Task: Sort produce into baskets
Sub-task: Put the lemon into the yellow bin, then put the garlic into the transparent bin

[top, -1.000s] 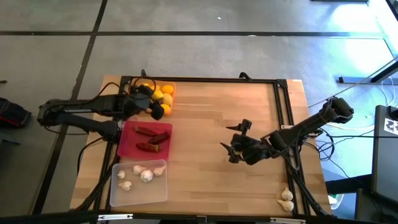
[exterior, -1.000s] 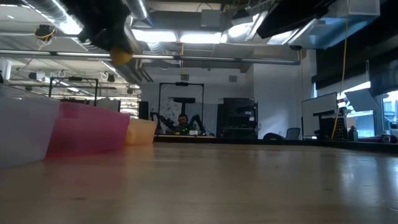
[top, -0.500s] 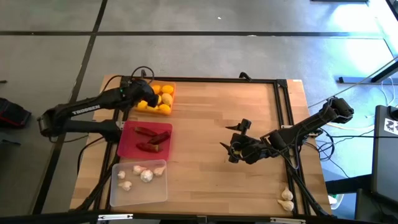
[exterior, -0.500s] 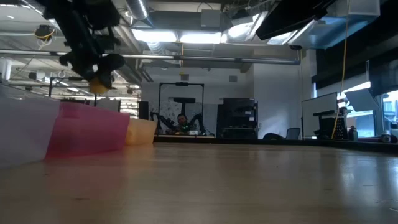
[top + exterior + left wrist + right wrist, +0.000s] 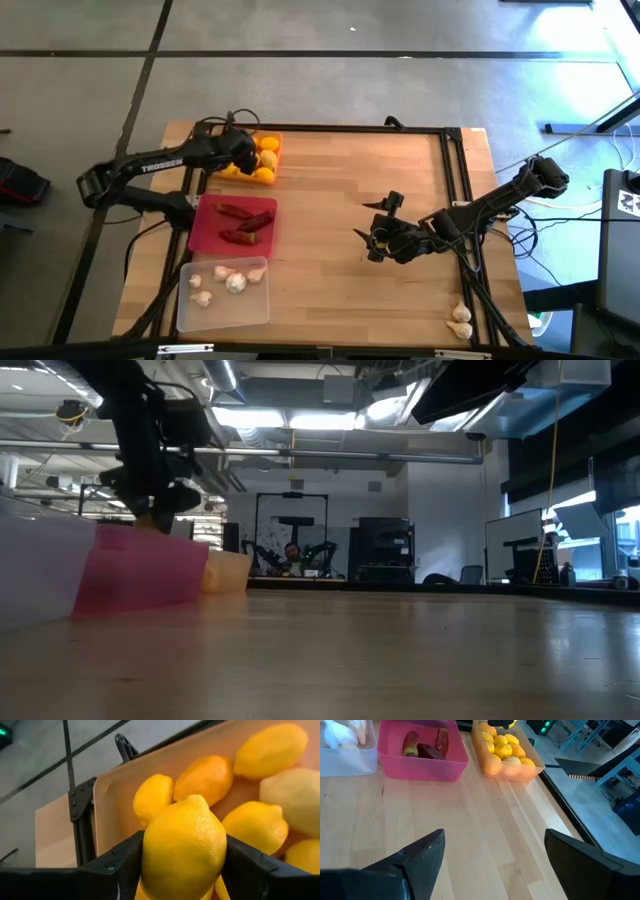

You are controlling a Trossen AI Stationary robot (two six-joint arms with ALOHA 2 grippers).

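Observation:
My left gripper (image 5: 246, 153) is over the translucent orange basket (image 5: 268, 180) at the table's far left, shut on a yellow lemon (image 5: 182, 847). Several more lemons (image 5: 207, 777) lie in that basket. The red-pink basket (image 5: 205, 232) holds dark red peppers (image 5: 245, 222). The clear basket (image 5: 190, 312) holds garlic bulbs (image 5: 234, 282). My right gripper (image 5: 372, 243) is open and empty above the table's middle right. Two garlic bulbs (image 5: 460, 318) lie on the table near its near right corner. My left gripper pinches the lemon's two opposite sides (image 5: 150, 852) between its two fingers (image 5: 117, 867). The fingers slant down from the table's left side. The lemon's pointed end (image 5: 196, 798) faces away from the wrist, over the lemons in the orange basket.
The three baskets stand in a row along the table's left side, also seen in the right wrist view: orange (image 5: 532, 770), red-pink (image 5: 455, 762), clear (image 5: 365, 765). A dark frame (image 5: 455, 200) runs around the table. The wooden top (image 5: 330, 200) between the arms is bare.
My left gripper, shut on the lemon, has gone from the orange basket's near side toward the table's far edge and down, until the lemon is low over the lemons in the orange basket. My right gripper has kept still.

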